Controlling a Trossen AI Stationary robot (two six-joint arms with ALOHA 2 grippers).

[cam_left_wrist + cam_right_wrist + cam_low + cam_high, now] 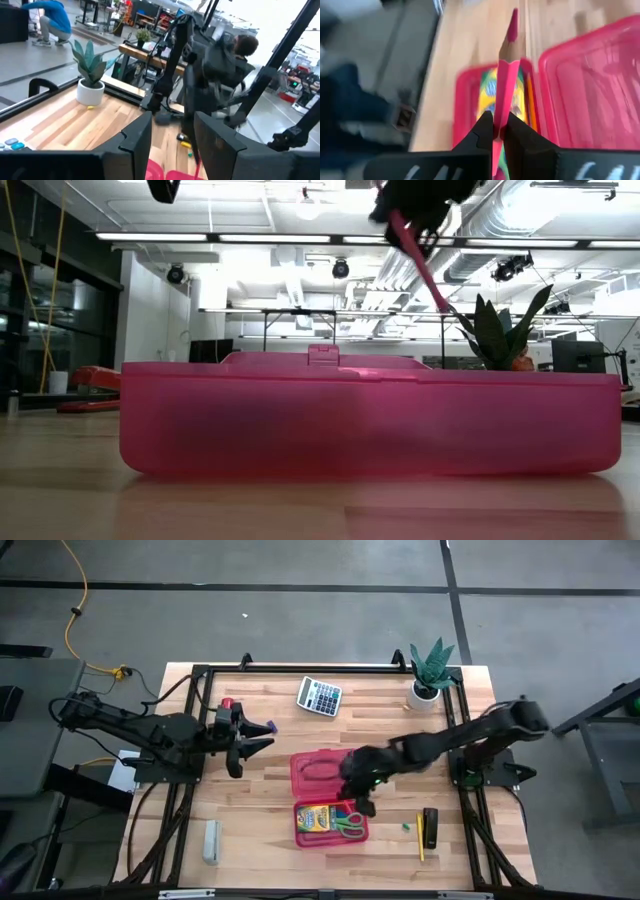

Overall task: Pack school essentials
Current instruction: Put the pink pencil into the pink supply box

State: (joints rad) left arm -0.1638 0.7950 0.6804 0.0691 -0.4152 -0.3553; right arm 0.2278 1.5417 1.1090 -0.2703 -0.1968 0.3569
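A pink pencil (506, 85) is clamped in my shut right gripper (358, 786), which hangs over the open pink case (297, 772). The case's near half holds the yellow-green crayon box (314, 819) and the green-handled scissors (349, 823). A yellow pencil (420, 838) and a small green eraser (407, 826) lie flat on the table to the case's right. My left gripper (241, 744) floats at the table's left, open, with nothing between its fingers (137, 137). My right gripper pinches the pink pencil's shaft (499, 116) between its two fingers. The pencil runs roughly along the fingers, its sharpened tip (512, 20) sticking out ahead of them. It slants downward (422, 270), lifted clear above the case.
A calculator (319, 695) and a potted plant (430, 675) stand at the table's far side. A black object (430, 826) lies beside the yellow pencil, and a pale grey block (211, 841) near the front left. A person crouches in the room beyond (50, 20).
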